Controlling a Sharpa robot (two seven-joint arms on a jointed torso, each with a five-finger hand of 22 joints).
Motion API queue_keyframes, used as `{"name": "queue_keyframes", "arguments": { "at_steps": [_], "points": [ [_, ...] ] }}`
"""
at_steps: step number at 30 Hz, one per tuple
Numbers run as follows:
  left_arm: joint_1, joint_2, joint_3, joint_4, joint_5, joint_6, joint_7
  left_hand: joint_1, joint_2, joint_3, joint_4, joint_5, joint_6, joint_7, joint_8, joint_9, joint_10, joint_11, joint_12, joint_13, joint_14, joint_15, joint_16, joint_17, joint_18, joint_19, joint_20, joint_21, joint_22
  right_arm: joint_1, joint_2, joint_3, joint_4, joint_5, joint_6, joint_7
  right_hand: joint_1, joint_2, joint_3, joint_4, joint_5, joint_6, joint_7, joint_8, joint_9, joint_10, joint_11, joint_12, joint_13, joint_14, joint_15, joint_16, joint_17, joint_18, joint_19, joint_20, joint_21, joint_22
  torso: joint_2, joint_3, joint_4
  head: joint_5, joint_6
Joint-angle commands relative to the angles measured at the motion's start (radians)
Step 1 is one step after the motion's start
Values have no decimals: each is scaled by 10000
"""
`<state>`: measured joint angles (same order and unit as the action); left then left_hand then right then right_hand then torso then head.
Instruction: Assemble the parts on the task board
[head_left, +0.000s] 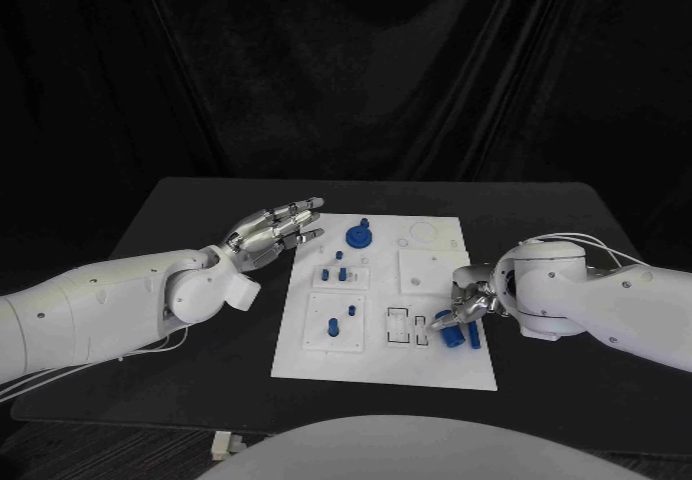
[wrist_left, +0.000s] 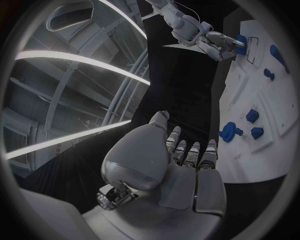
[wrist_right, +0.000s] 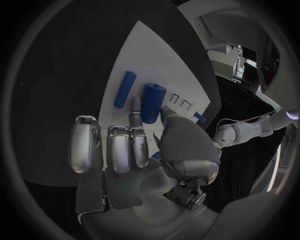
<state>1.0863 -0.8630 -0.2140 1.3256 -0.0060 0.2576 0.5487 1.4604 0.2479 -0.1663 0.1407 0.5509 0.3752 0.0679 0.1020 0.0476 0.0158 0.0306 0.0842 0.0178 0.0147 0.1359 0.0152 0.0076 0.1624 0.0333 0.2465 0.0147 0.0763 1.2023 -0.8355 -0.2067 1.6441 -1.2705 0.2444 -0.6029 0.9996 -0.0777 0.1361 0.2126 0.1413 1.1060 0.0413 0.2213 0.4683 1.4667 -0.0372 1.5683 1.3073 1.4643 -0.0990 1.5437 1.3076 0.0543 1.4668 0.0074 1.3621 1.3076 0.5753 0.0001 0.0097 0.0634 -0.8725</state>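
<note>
As the right hand (head_left: 472, 300) hung low over the board's (head_left: 387, 362) near right corner, its fingers (wrist_right: 119, 150) curled down toward two loose blue parts lying side by side on the white plate. In the right wrist view a thumb and one finger reached to either side of the fatter cylinder (wrist_right: 152, 102), while the other fingers stood clear; it looked like a pinch just forming, but whether the part was actually held I could not tell. The slimmer bar (wrist_right: 124, 89) lay just beside it, untouched, farther out from the palm. Both parts lay flat, with their long axes roughly parallel and pointing away from the hand, so the fingers met the cylinder across its width rather than end-on. The outlined slots (head_left: 405, 327) lay just beyond, toward the board's middle, which suggested the cylinder would need to be carried inward and perhaps turned. The left hand (head_left: 274, 233) hovered at the board's far left edge, fingers apart and holding nothing, well away from these parts. Standing pegs (head_left: 333, 325) and a round knob (head_left: 358, 237) sat nearer to it. The right hand was clearly the closer one for this move.
</note>
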Motion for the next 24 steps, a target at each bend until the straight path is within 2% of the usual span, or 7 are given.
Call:
{"name": "queue_keyframes", "arguments": {
  "at_steps": [1, 6, 7, 8, 14, 18, 24],
  "points": [
    [-19, 20, 9, 8, 38, 162, 78, -17, 101, 72, -8, 21, 47, 52, 77, 12, 12, 94, 70, 11, -25, 4, 30, -1, 162, -6, 15, 30, -28, -53, 36, -9, -33, -62, 518, -333, 732, 8, 225, -547, 1002, -103, 14, -69, 59, 1041, 50, 25, 2635, 883, 54, -103, 1761, -26, 243, 92, -64, 1942, 5, 0, 5, -1, -1],
    [-34, 32, 9, 3, 38, 163, 77, -22, 100, 79, -8, 22, 48, 64, 85, 12, 11, 109, 70, 11, -33, -21, 22, -5, 164, -9, 10, 28, -34, -65, 76, -9, 36, -66, 451, -221, 1946, 167, 790, -1598, 2125, -160, -57, -5, 313, 1041, -6, 25, 2635, 873, 10, -135, 1712, -12, 220, 60, -124, 1928, 8, -1, 7, 3, -1],
    [-34, 32, 9, 3, 38, 163, 77, -22, 100, 79, -8, 22, 48, 64, 85, 12, 11, 109, 70, 11, -33, -21, 22, -5, 164, -9, 10, 28, -34, -65, 76, -9, 36, -66, 451, -221, 1946, 167, 790, -1598, 2125, -160, -57, -5, 313, 1041, -6, 25, 2635, 873, 10, -135, 1712, -12, 220, 60, -124, 1928, 8, -1, 7, 3, -1],
    [-38, 34, 10, 2, 38, 168, 71, -22, 100, 79, -8, 22, 48, 64, 85, 12, 11, 109, 70, 11, -33, -21, 22, -5, 164, -9, 10, 28, -34, -67, 68, -8, 67, -16, 319, -158, 2088, 186, 921, -1806, 2681, -171, -66, 63, 425, 1041, -22, 25, 2635, 873, 3, -139, 1707, -13, 227, 32, -113, 1933, 5, -1, 7, 11, -1],
    [-50, 45, 10, -11, 38, 187, 50, -24, 100, 81, -8, 21, 53, 68, 89, 13, 11, 113, 74, 11, -32, -27, 24, -4, 164, -9, 8, 28, -35, -60, -17, -7, 131, 951, -440, -34, 2301, 328, 1428, -2438, 4132, -358, -55, 349, 922, 1041, -27, 25, 2635, 832, -18, -245, 1488, 78, 71, 13, -527, 1805, -1, -3, -5, 58, -1],
    [-55, 41, 10, -10, 38, 194, 37, -26, 100, 84, -7, 21, 59, 73, 94, 14, 11, 118, 78, 12, -31, -34, 27, -2, 165, -10, 6, 28, -37, 30, -96, -6, 182, 2290, -884, 20, 2110, 460, 1567, -2482, 4278, -490, -55, 494, 1164, 1041, -6, 25, 2635, 830, -5, -260, 1460, 73, 62, 43, -557, 1798, -5, 0, -4, 97, -1],
    [-60, 32, 10, -14, 38, 196, 17, -28, 102, 87, -7, 21, 68, 77, 99, 15, 13, 121, 90, 14, -27, -34, 33, 0, 166, -7, 5, 29, -30, 370, -146, -6, 330, 4421, -1299, 108, 1365, 735, 2092, -2363, 5189, -762, -14, 793, 1657, 1041, 14, 25, 2635, 842, 19, -248, 1488, 78, 71, 60, -601, 1797, 0, 2, -2, 112, -1]
  ]
}}
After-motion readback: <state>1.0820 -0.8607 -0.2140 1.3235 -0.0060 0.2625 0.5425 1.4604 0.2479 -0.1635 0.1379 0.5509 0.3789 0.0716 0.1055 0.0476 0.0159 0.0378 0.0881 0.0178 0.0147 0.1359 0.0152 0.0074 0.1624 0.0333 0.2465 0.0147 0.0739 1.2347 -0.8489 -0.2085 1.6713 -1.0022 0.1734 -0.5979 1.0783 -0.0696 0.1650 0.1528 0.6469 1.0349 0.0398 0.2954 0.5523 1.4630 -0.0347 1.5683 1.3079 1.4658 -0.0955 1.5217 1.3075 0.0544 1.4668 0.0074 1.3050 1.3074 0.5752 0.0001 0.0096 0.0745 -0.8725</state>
